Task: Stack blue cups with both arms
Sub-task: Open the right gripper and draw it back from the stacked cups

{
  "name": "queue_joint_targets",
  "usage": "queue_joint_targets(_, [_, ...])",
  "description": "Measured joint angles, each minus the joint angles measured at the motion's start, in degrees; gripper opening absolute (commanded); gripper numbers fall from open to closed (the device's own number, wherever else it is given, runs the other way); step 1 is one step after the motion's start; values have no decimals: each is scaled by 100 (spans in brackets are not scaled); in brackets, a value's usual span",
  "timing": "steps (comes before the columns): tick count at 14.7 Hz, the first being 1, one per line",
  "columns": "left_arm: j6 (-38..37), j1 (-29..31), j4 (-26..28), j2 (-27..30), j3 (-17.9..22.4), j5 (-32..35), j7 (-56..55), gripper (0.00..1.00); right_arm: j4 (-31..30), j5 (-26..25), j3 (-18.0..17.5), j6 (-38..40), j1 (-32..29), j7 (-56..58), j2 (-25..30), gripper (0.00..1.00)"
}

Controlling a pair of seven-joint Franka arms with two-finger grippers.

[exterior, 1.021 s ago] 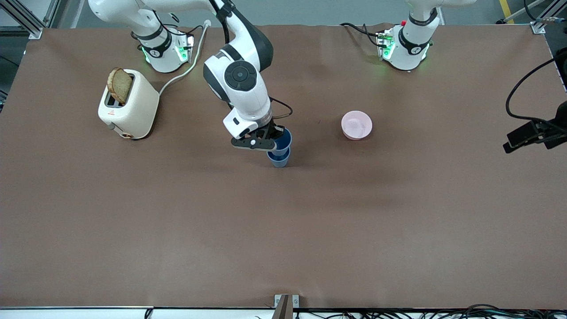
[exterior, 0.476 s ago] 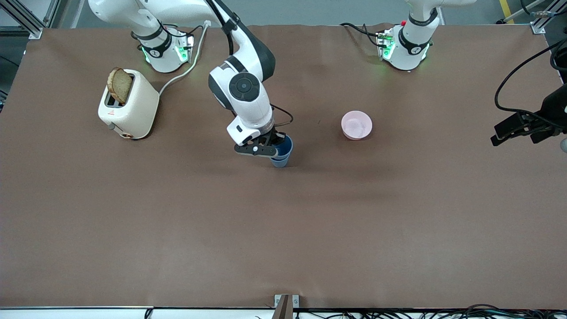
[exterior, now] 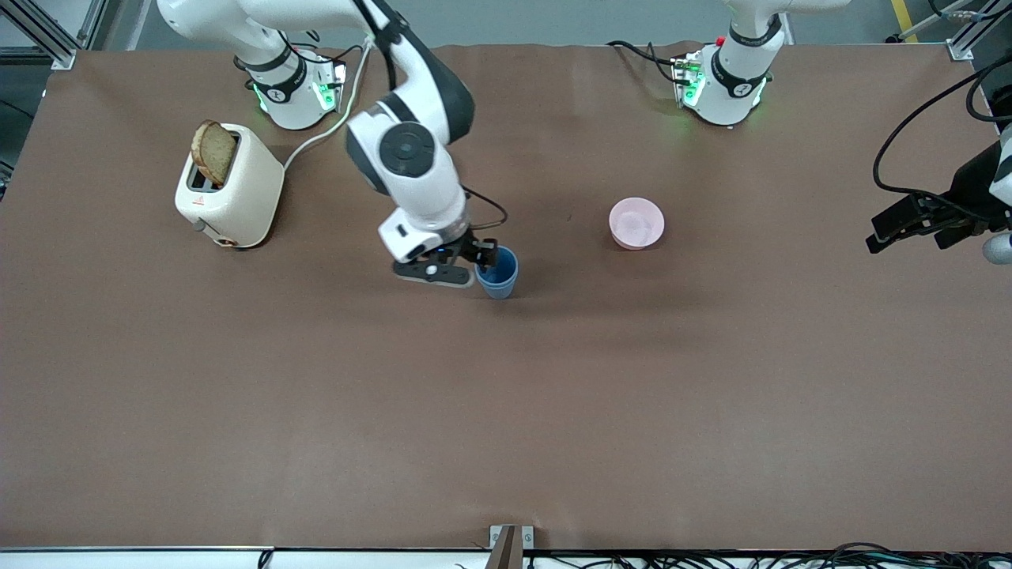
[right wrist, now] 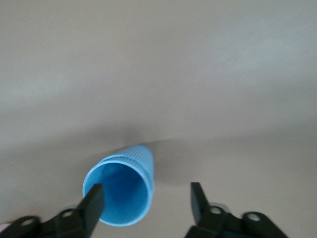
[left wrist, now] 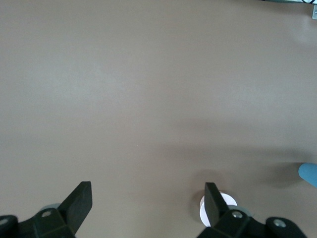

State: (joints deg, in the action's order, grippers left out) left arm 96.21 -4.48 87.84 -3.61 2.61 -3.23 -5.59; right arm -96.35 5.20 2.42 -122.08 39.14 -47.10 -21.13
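The two blue cups [exterior: 497,276] stand nested as one upright stack near the middle of the table. My right gripper [exterior: 481,257] is open just above the stack's rim, on the side toward the right arm's end. In the right wrist view the stack [right wrist: 121,191] shows its open mouth, with one finger over its rim and most of the gap of my right gripper [right wrist: 145,198] over bare table. My left gripper [exterior: 901,225] is open and empty over the left arm's end of the table. An edge of the stack shows in the left wrist view [left wrist: 309,173], far from my left gripper [left wrist: 147,198].
A pink bowl [exterior: 636,223] sits beside the stack toward the left arm's end; it also shows past one finger in the left wrist view [left wrist: 225,203]. A cream toaster [exterior: 229,190] holding a bread slice [exterior: 213,152] stands near the right arm's base, its cable running to the table's edge.
My right gripper lowered the upper cup into the lower one, let go and shifted toward the right arm's end. My left gripper drifted slightly inward over the table.
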Motion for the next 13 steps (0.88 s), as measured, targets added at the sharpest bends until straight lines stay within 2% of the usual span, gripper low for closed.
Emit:
queue_joint_targets(3, [64,1,19,-21,-11,0,-2,100,-15,-27,37,812,-879,743,764,92])
queue_joint_targets(7, [61,-1,23,-20,-17,4,3,100,-417,-228,55,1002,-2109,1689,1615,93])
queue_joint_targets(13, [34,-3,-109,45,-109,4,0,100,-572,-340,51,1695,-3530,3244,2304,100])
